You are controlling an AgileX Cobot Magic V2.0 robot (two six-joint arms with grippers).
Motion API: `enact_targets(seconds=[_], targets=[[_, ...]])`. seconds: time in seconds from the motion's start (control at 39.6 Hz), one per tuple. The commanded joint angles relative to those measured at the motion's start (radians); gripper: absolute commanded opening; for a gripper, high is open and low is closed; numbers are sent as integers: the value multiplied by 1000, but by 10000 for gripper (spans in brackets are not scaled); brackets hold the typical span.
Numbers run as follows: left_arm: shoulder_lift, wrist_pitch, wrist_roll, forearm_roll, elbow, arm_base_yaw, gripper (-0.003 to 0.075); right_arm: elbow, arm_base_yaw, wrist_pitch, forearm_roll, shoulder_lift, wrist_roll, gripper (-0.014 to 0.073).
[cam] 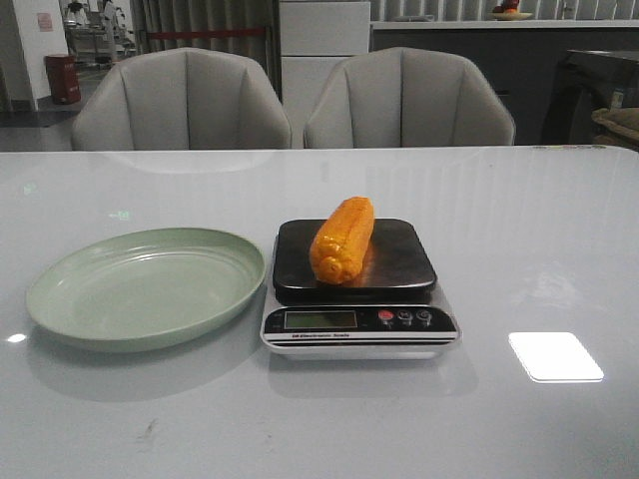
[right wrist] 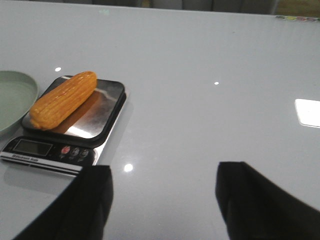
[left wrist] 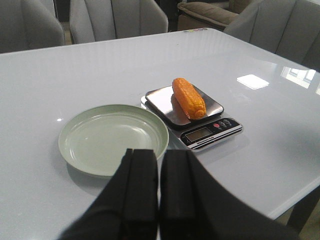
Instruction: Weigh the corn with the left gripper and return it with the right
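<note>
The corn (cam: 342,239) lies lengthwise on the steel platform of the kitchen scale (cam: 354,261), loose and touching nothing else, with the empty green plate (cam: 145,287) just beside the scale. The left gripper (left wrist: 159,192) hangs back from the plate with its fingers pressed together and nothing between them, so the weighing half of the task looks done. The right gripper (right wrist: 165,200) has its fingers spread wide and empty, with the scale ahead of it and off toward one finger, well apart from the corn. The step in hand is judged to be the pickup by the right arm. To do it well, the gripper should centre over the middle of the cob, turn so its fingers straddle the narrow width rather than the length, descend until the tips clear the kernels on both sides, and close gently, since a round cob can roll on the slick platform.
</note>
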Motion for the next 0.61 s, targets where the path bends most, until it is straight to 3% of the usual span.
enact_targets(seconds=[0.0, 0.33, 0.58], targets=[[1, -72, -1, 1, -23, 0, 125, -64, 63, -85, 2, 75, -3, 598], [1, -72, -1, 1, -23, 0, 125, -305, 284, -41, 148, 418, -3, 598], [1, -72, -1, 1, -23, 0, 125, -561, 319, 61, 224, 743, 14, 597]])
